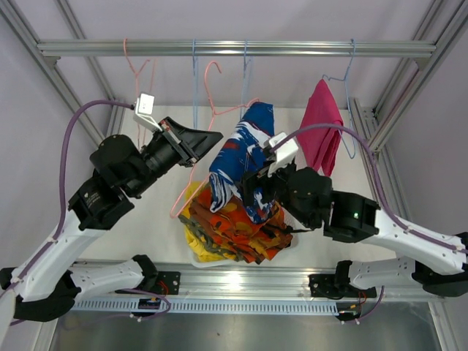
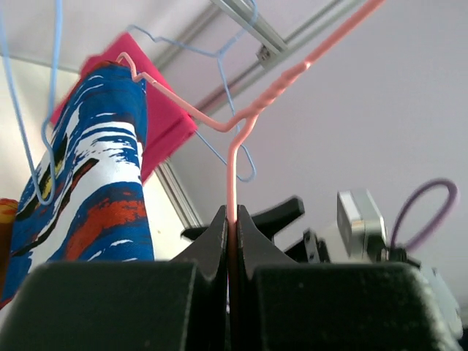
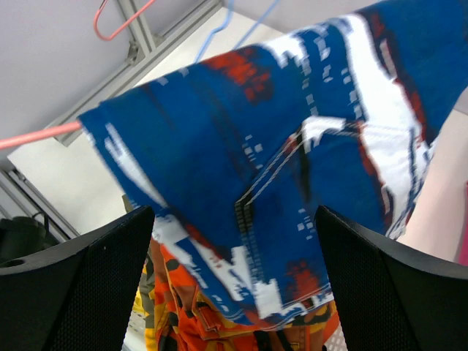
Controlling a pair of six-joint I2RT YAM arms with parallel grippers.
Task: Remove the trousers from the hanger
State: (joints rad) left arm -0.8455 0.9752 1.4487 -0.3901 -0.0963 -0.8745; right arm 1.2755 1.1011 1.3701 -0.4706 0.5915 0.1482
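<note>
Blue-white-red patterned trousers (image 1: 241, 157) hang folded over a pink wire hanger (image 1: 216, 95) in mid-air. My left gripper (image 1: 216, 137) is shut on the hanger's wire (image 2: 232, 157), just below the twisted neck. My right gripper (image 1: 256, 186) stands open, its fingers on either side of the trousers' lower hem (image 3: 292, 146) without pinching it. Below lies a pile of orange-black patterned trousers (image 1: 234, 227) on yellow ones (image 1: 197, 248). Magenta pink trousers (image 1: 322, 128) hang on a blue hanger at the right.
A metal rail (image 1: 234, 48) crosses the back and carries an empty pink hanger (image 1: 139, 73) and two empty blue hangers (image 1: 195, 80). Slanted frame posts (image 1: 395, 110) close in both sides. A white rim (image 1: 219, 265) shows under the pile.
</note>
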